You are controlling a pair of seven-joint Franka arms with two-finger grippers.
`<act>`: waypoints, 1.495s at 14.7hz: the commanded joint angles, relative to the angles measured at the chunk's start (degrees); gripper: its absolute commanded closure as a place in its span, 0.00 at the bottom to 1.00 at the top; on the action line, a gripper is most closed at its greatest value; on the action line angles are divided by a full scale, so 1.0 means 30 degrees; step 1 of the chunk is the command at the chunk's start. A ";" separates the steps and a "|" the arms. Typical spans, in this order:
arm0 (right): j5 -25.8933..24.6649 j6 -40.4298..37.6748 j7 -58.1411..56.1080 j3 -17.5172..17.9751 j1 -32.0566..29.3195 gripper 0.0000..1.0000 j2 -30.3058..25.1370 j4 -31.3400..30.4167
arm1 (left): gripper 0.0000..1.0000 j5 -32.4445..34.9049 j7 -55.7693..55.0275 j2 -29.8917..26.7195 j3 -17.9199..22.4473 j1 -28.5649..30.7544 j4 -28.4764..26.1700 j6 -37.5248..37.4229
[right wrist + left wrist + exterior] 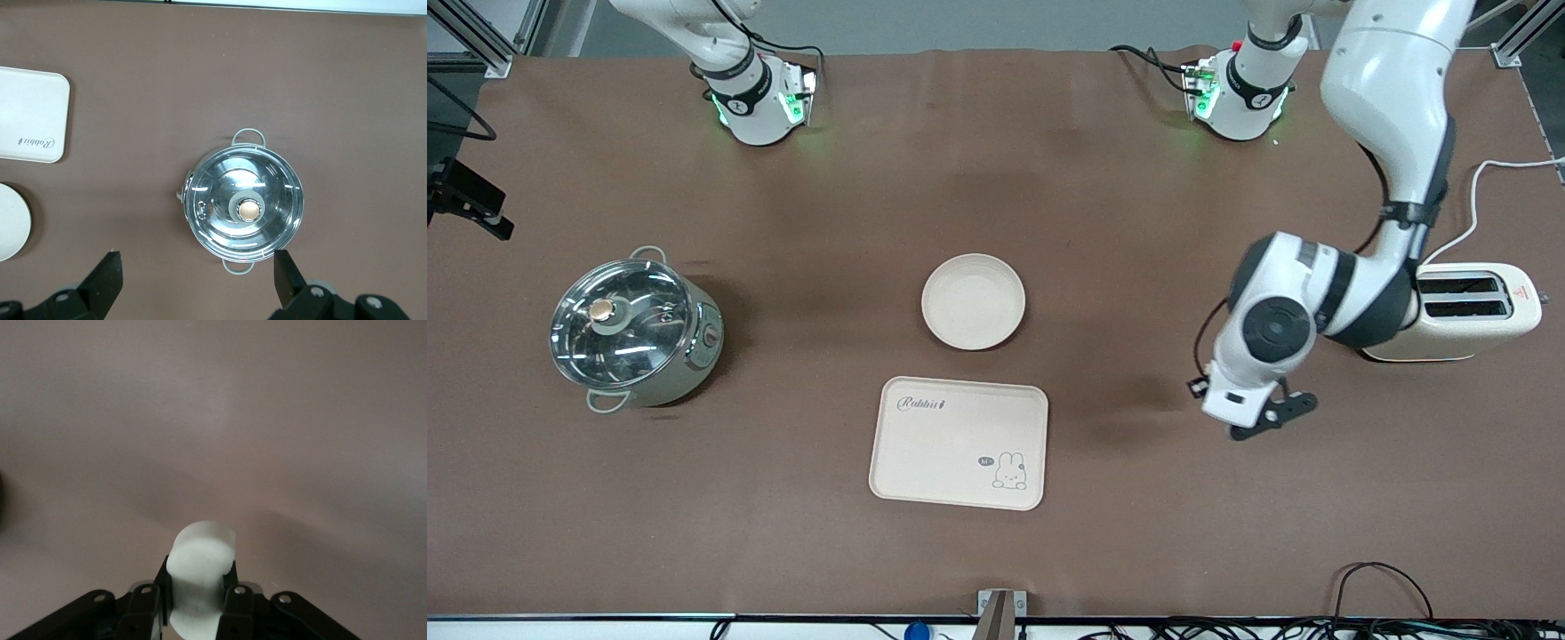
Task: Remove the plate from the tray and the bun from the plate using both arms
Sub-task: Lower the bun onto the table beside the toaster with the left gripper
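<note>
Pinching the bun [200, 570] between its two black fingers [235, 608], the left gripper [1249, 418] hangs in the air over bare brown tabletop toward the left arm's end of the table, just beside the toaster [1467, 311]. The bun stands up out of the fingers, its rounded top clear of them, and the fingers press on its two sides. In the front view the bun itself is hidden by the wrist.

The plate [973, 300] sits flat near the middle of the worktop. Nearer the front camera's edge, just apart from the plate, lies the tray [959, 442] with a rabbit drawing in one corner; nothing rests on either.

The right arm waits high above the table near its base. Its gripper [197, 283] shows at the left edge of the front view; in its own wrist view the fingers are spread wide and hold nothing, and it is over the lidded pot [633, 327]. That pot stands toward the right arm's end of the table, well apart from the plate and tray, with a glass lid and a round knob.
</note>
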 commanded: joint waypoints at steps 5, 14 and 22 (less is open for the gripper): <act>0.0112 -0.0097 -0.0200 0.0067 0.0171 0.00 -0.0710 -0.0595 | 0.64 0.0358 0.0302 0.1651 -0.0260 0.1856 -0.2379 0.4412; 0.0112 -0.0097 -0.0200 0.0359 -0.0031 0.00 -0.0681 -0.0566 | 0.00 0.0387 0.0360 -0.0363 -0.0377 0.1917 -0.1709 0.3218; 0.0112 -0.0068 -0.0171 0.1415 -0.0825 0.00 -0.0652 -0.0566 | 0.00 0.0066 0.5363 -0.4993 -0.0377 0.2444 -0.0387 0.0958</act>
